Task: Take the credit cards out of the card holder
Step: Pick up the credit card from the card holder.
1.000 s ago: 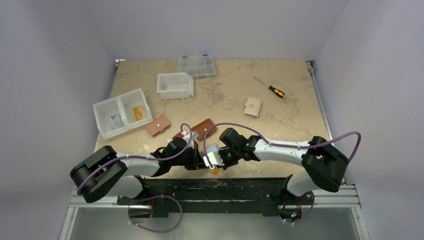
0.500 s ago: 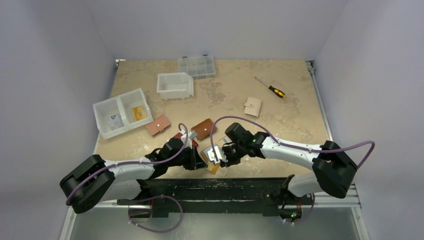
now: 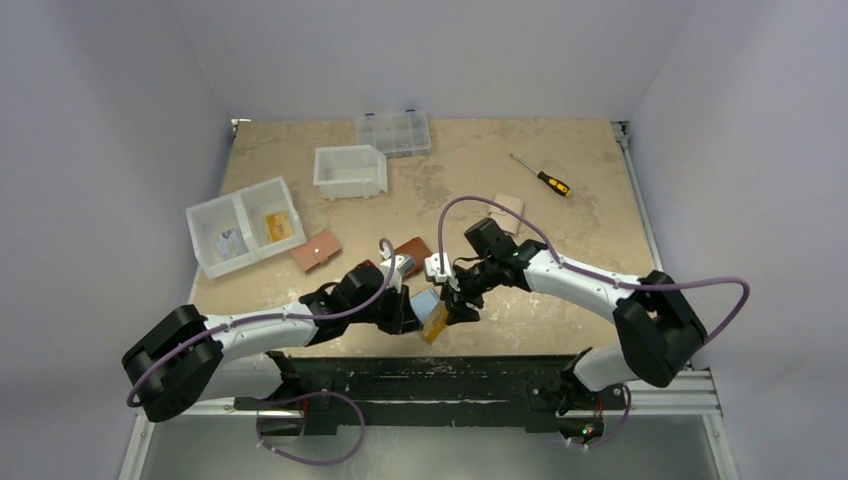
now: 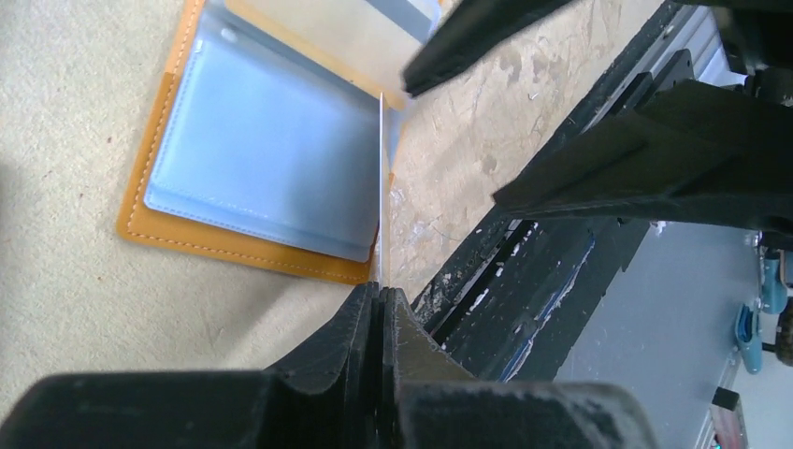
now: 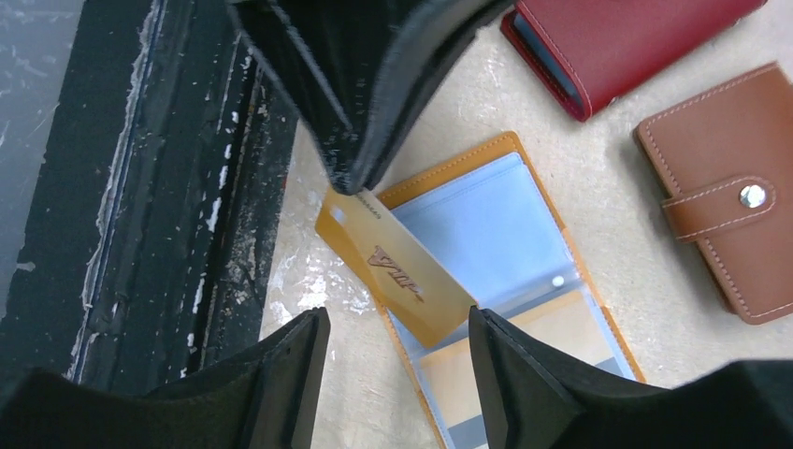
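Observation:
The card holder [image 5: 468, 157] lies open and flat near the table's front edge, mustard outside, with clear bluish sleeves [image 4: 262, 159]; from above it sits between the two wrists [image 3: 433, 320]. My left gripper [image 4: 382, 290] is shut on one corner of a gold credit card [image 5: 397, 271], which the left wrist view shows edge-on as a thin white line. The card slants over the holder's near edge. My right gripper [image 5: 395, 323] hangs open just above the card, a finger on either side, touching nothing. Another card with a grey stripe [image 5: 552, 341] shows inside a sleeve.
A dark red wallet [image 5: 617, 37] and a brown snap wallet [image 5: 729, 187] lie just behind the holder. Farther back are a pink wallet [image 3: 316, 250], a divided white bin [image 3: 243, 225] holding cards, a second white bin [image 3: 350, 170], a clear organiser [image 3: 393, 132] and a screwdriver [image 3: 541, 175]. The black front rail [image 3: 430, 365] is close.
My right gripper has opened, let go of the card and drawn back from the front edge. The left gripper now holds the card alone and has risen slightly.

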{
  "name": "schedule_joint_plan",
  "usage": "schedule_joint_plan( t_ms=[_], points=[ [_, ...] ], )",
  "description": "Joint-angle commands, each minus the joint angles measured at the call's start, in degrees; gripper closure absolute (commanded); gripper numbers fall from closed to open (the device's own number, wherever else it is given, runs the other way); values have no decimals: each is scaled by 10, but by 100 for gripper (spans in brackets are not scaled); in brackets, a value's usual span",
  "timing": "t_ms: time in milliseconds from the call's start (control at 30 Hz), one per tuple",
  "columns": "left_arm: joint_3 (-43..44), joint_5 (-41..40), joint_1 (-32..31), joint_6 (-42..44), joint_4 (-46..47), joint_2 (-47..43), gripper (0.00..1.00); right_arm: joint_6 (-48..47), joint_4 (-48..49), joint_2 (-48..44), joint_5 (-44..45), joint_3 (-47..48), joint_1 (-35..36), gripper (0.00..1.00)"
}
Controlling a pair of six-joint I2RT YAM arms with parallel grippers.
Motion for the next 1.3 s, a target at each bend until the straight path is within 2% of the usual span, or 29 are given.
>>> schedule_joint_plan(
  t_ms=[0,467,700,800,1267],
  points=[
    [29,-18,-12,40,-28,-1,100,38,-13,37,-18,33,-12,35],
    [55,-21,-42,59,-25,10,100,54,-21,92,-25,51,-20,36],
    [66,-28,-54,60,-23,20,100,18,-58,110,-50,68,-20,50],
    [68,-30,-57,61,-20,21,100,12,-70,112,-56,71,-20,52],
    [22,-38,-62,42,28,-1,100,49,-33,89,-69,59,-50,42]
  ],
)
